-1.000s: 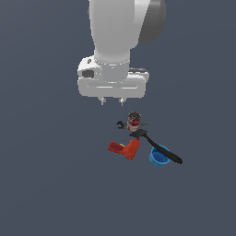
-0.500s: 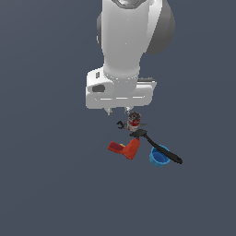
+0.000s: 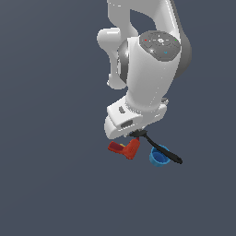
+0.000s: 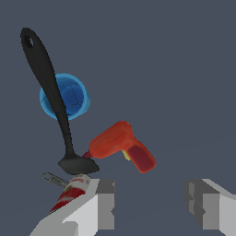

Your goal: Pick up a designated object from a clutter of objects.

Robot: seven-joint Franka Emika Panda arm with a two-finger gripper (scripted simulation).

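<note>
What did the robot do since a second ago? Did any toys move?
The end effector came down toward the pile and swung over it, jaws open, holding nothing. The blue cup, spatula and red drill stayed where they were.

smooth plastic-looking blue cup (image 4: 64, 97)

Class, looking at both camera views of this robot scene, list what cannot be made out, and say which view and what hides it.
- Can and wrench: hidden behind the arm in the exterior view; partly covered by a finger in the wrist view.
- Gripper: covered by the hand body in the exterior view.
- Blue cup: the spatula handle crosses it in both views; contact unclear.
</note>
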